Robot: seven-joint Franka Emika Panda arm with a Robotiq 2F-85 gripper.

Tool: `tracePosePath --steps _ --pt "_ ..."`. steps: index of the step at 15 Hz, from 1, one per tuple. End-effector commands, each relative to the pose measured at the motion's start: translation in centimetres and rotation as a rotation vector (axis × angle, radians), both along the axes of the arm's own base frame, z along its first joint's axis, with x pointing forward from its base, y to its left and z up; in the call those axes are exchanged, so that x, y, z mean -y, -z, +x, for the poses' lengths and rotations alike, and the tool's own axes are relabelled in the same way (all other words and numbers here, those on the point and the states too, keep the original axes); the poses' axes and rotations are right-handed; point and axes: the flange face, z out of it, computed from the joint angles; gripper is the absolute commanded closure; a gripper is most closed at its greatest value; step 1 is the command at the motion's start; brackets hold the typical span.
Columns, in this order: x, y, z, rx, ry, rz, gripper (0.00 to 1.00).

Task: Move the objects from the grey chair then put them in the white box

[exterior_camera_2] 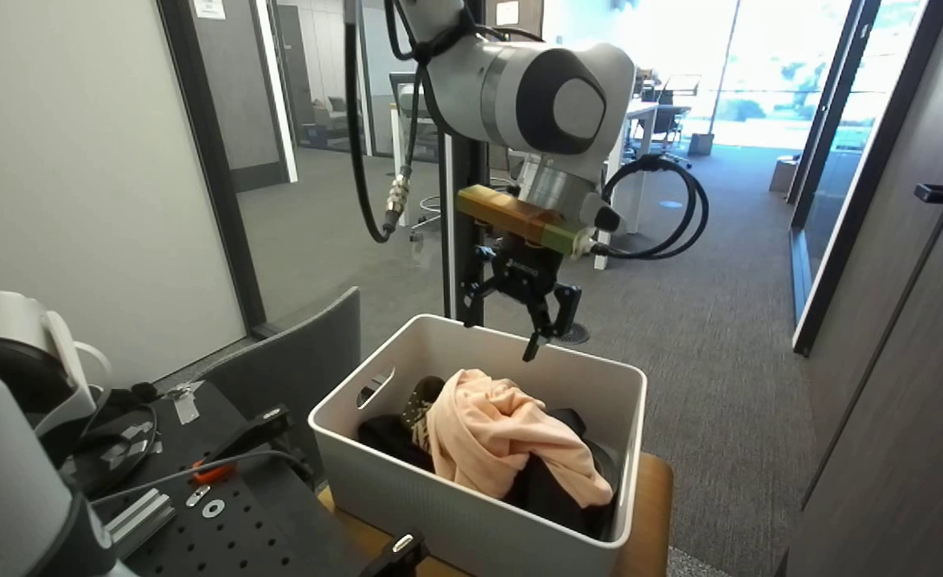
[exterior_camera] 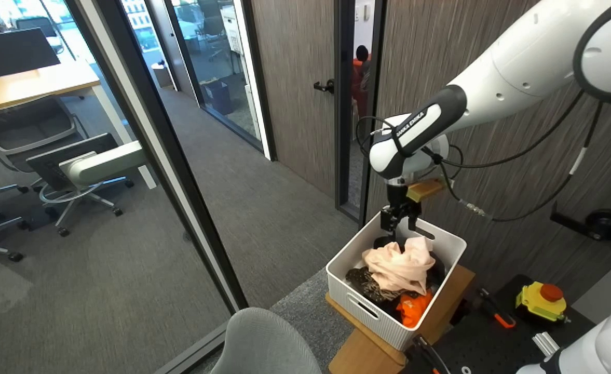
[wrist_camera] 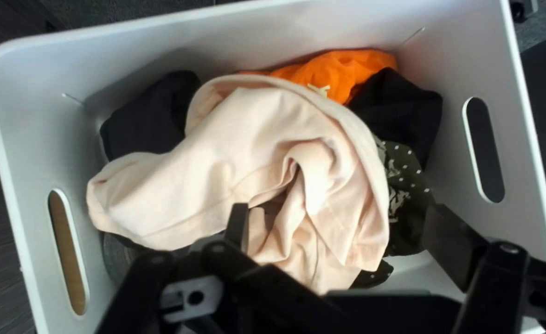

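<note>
The white box [exterior_camera: 388, 328] shows in both exterior views [exterior_camera_2: 471, 517] and fills the wrist view [wrist_camera: 277, 28]. A crumpled pale pink cloth [exterior_camera: 398, 265] [exterior_camera_2: 487, 433] [wrist_camera: 235, 139] lies on top inside it. Around it lie an orange cloth [exterior_camera: 414, 309] [wrist_camera: 347, 69], a dark green patterned cloth [wrist_camera: 405, 185] and black cloths [wrist_camera: 147, 120]. My gripper [exterior_camera: 401, 226] [exterior_camera_2: 501, 332] [wrist_camera: 342, 236] is open and empty, pointing down over the box, above the pink cloth. The grey chair [exterior_camera: 269, 343] [exterior_camera_2: 307, 373] shows only its backrest; its seat is hidden.
The box stands on a brown wooden stand [exterior_camera: 362, 353]. Beside it is a black perforated bench [exterior_camera_2: 239, 529] with a yellow emergency stop [exterior_camera: 541, 301], clamps and metal parts. A glass partition frame [exterior_camera: 180, 187] and a wood-grain wall [exterior_camera: 492, 182] stand close by.
</note>
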Motion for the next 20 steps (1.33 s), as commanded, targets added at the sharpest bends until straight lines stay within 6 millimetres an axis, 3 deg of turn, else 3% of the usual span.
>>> tracePosePath --steps 1,9,12,16,20 --pt "-0.5 -6.0 -4.9 0.0 -0.023 0.001 0.0" --pt "-3.1 -16.2 -12.5 0.113 -0.096 -0.08 0.0" --pt "-2.7 -19.2 -15.1 0.218 -0.09 -0.117 0.0" --pt "-2.3 -22.2 -17.2 0.267 -0.07 -0.107 0.0" --pt "-1.2 -23.6 -17.8 0.281 -0.056 -0.075 0.0"
